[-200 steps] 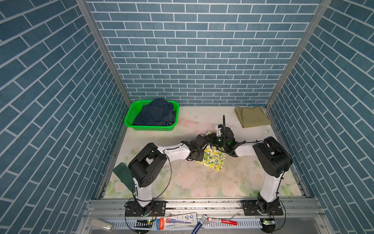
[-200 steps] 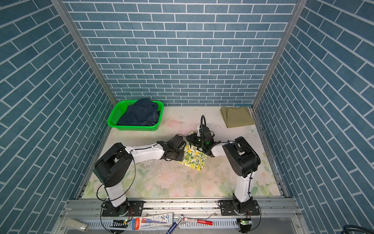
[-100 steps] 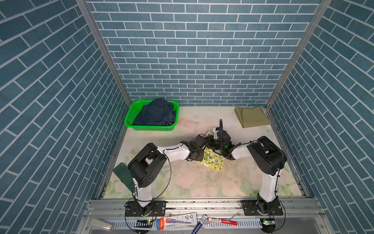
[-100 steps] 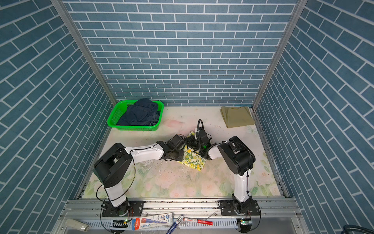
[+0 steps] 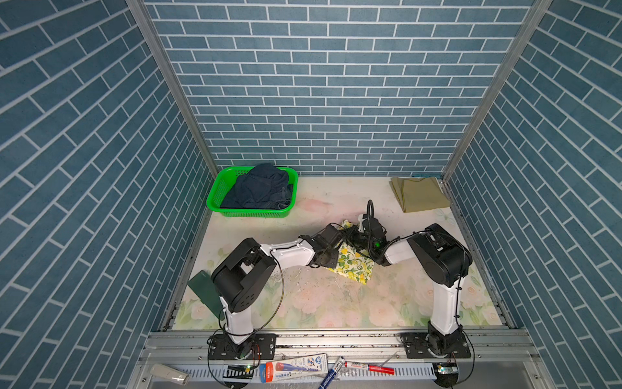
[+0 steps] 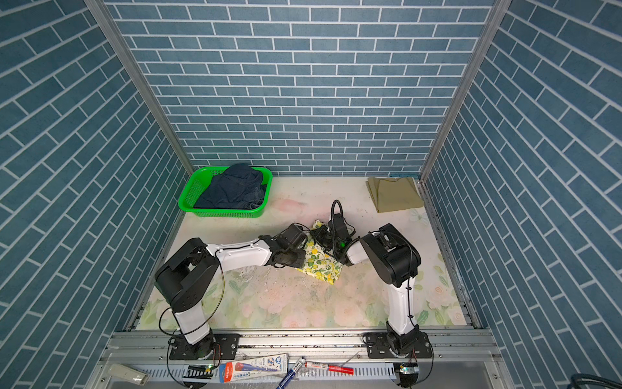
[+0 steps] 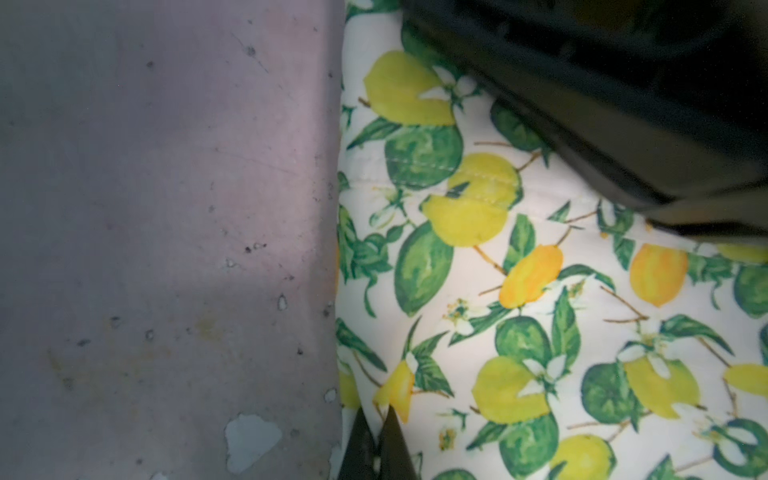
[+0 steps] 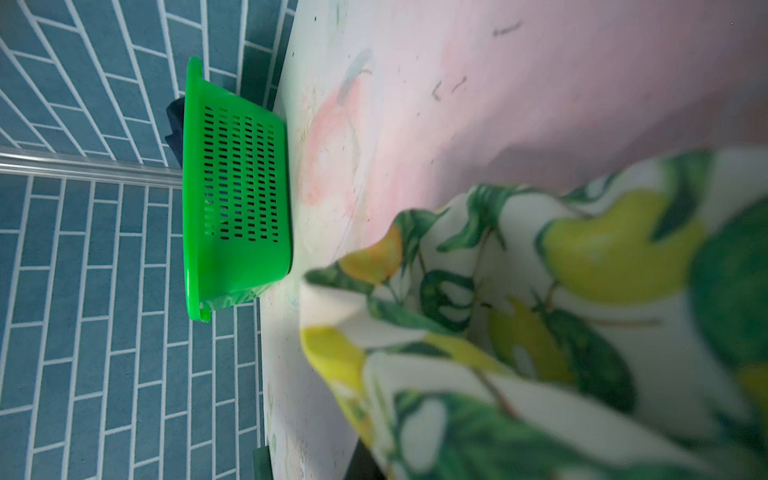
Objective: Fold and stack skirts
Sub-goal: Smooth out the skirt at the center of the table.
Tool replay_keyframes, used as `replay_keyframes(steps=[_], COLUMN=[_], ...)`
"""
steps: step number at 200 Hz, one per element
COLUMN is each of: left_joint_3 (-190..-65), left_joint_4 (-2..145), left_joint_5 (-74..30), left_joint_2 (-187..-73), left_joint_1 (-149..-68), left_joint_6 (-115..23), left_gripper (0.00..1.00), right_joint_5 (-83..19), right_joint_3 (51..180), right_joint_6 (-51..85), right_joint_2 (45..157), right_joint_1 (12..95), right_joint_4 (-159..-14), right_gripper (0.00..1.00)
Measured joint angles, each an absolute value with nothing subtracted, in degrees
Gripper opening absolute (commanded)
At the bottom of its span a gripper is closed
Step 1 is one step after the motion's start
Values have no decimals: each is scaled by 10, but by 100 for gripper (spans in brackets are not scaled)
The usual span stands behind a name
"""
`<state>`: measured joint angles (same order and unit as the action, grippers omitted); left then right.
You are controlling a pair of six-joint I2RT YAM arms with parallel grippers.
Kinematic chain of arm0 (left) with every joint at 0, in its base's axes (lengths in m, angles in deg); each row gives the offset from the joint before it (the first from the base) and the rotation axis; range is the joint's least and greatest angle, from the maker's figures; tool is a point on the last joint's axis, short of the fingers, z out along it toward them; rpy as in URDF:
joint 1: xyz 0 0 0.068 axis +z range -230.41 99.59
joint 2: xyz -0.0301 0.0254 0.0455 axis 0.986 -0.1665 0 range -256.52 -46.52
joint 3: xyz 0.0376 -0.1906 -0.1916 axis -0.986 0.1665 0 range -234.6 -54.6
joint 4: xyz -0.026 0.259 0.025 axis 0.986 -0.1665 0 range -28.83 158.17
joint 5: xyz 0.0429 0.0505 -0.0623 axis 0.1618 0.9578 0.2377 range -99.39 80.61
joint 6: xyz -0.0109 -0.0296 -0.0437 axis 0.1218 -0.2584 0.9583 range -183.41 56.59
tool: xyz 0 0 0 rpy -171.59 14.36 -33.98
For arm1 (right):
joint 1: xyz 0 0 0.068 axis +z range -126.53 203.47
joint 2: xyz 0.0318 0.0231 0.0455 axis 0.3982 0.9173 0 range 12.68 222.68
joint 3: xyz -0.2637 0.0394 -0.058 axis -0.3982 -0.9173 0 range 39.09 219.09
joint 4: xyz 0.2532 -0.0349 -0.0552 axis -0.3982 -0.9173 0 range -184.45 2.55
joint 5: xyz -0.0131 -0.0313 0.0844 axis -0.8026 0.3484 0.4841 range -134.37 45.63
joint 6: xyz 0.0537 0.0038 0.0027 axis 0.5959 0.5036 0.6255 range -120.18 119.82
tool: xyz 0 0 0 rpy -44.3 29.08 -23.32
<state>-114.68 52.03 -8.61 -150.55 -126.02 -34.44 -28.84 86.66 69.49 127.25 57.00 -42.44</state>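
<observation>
The cream lemon-print skirt [image 5: 353,266] lies folded mid-table, also in the left wrist view [image 7: 540,291]. My left gripper [image 7: 376,415] is shut, its tips resting on that skirt's edge beside the bare table. My right gripper [image 5: 353,237] is at the skirt's far end, shut on a raised flap of the lemon-print skirt [image 8: 582,311], which drapes over and hides its jaws. The olive-khaki skirt [image 5: 419,193] lies folded in the far right corner. The navy denim skirt [image 5: 261,188] sits bunched in the green basket [image 5: 215,195].
Blue brick walls close in three sides. A dark green flat piece [image 5: 203,291] lies at the table's front left edge. A tube [image 5: 296,365] and pens [image 5: 367,367] rest on the front rail. The basket's mesh wall [image 8: 237,187] shows beyond the lifted cloth.
The right arm has swung a little to the left with the skirt's flap in its grip. The left arm has stayed in place.
</observation>
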Motion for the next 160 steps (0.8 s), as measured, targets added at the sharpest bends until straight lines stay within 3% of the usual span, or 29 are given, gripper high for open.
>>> replay_keyframes(steps=[119, 138, 160], left_joint_3=[-1147, -1147, -1147], left_joint_4=[521, 521, 520], left_joint_5=[-87, -87, -88], left_joint_2=[-1505, -1505, -1505], left_joint_1=[-1260, -1260, -1260], left_joint_6=[-373, -376, -374], left_gripper=[0, 0, 0], right_joint_5=[-242, -242, -244], right_joint_3=[890, 890, 888], right_joint_6=[677, 668, 654], right_joint_2=[1290, 1281, 1265], right_joint_1=[534, 531, 527], right_joint_4=[-445, -459, -476], right_gripper=[0, 6, 22])
